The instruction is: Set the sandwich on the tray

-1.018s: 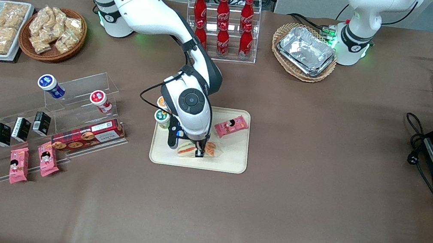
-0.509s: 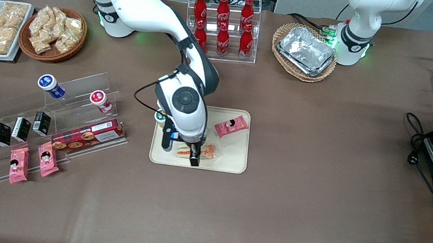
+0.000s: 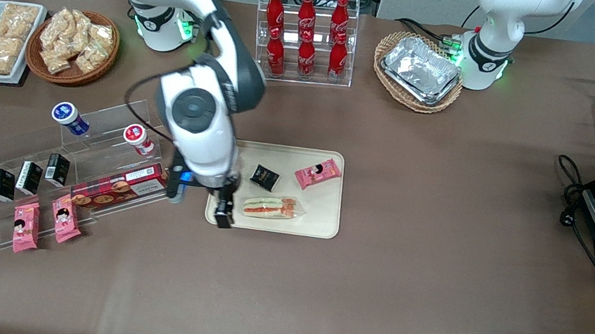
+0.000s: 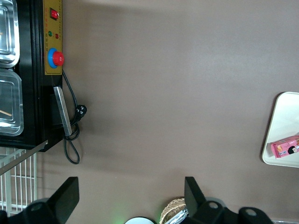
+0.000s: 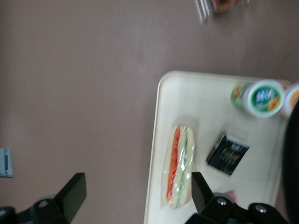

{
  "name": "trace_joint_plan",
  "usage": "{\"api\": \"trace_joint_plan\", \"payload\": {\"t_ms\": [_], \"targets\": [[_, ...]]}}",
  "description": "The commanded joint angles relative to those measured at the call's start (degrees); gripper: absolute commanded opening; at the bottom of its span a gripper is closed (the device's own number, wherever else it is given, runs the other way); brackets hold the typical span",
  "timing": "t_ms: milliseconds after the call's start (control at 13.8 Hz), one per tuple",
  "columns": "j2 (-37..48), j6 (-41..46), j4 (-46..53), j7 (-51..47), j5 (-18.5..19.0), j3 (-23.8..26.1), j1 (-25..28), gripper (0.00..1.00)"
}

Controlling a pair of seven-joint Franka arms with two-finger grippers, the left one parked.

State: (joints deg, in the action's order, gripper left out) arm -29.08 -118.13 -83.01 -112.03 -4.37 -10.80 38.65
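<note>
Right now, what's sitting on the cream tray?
On the tray: sandwich, black packet, pink snack packet. Cups are arm-hidden from front. The open gripper hangs over its edge.

Arm shell: glossy white, rounded segments, dark grey bands at the joints.
Wrist cap: round dark grey disc with a lighter centre, set in the white housing.
Cable: thin black loop hanging off the wrist housing at about 9 o'clock of the disc.
Base: white column with a black ring and a green light glowing at about 3 o'clock.
Hand: black, with a small blue patch on the block above it; in the right wrist view its two fingers are dark wedge shapes, set wide apart.
</note>
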Motion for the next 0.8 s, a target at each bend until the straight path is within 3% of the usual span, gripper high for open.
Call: {"api": "trace_joint_plan", "payload": {"t_ms": [0,364,727], "targets": [[4.7,7.3,-0.9,14.4,0.7,0.4,-4.3,1.00],[11.6,18.5,-2.2,38.2,0.8,0.4,-11.8,1.00],[18.9,21.2,-7.1,60.3,0.9,0.4,-19.3,1.00]]}}
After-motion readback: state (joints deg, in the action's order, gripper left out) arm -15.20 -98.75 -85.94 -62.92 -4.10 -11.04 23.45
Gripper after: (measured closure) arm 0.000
